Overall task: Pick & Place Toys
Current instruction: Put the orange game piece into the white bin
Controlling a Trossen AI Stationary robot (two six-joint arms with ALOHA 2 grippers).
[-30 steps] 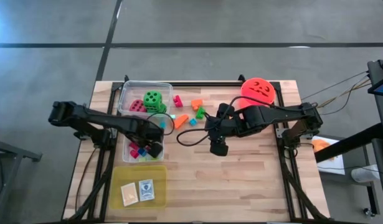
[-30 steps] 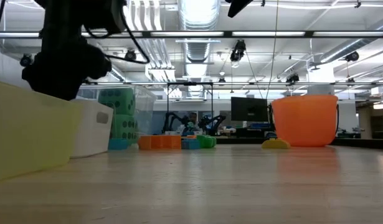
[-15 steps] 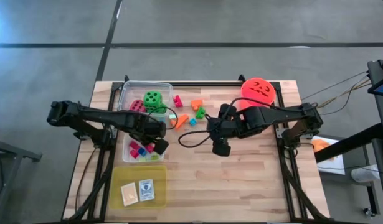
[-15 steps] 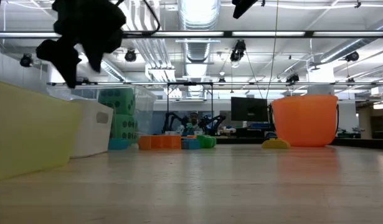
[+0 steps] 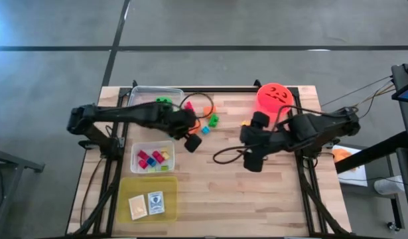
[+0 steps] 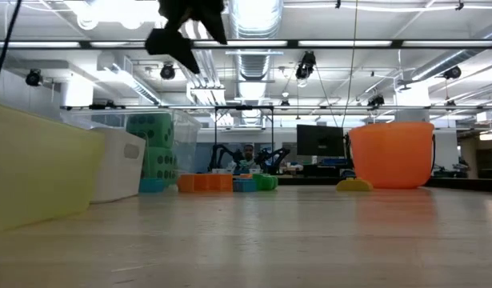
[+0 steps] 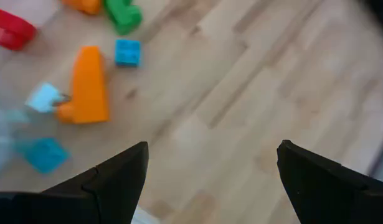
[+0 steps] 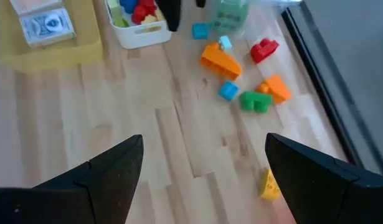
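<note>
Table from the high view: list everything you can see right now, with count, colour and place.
bucket: one, red-orange, far right corner.
clear tub: one, far left, green die inside.
white tub: one, left middle, holds small bright blocks.
yellow tray: one, near left, two cards.
loose blocks: several, orange, blue, green, red, yellow, far centre.
left end effector: open, empty, beside loose blocks.
right end effector: open, empty, centre right.

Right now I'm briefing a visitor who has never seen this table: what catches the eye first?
The red-orange bucket with a black face at the table's far right corner stands out. Next, bright loose blocks scattered mid-table, with the open, empty left gripper above them. A yellow tray holding cards sits at the near left.
</note>
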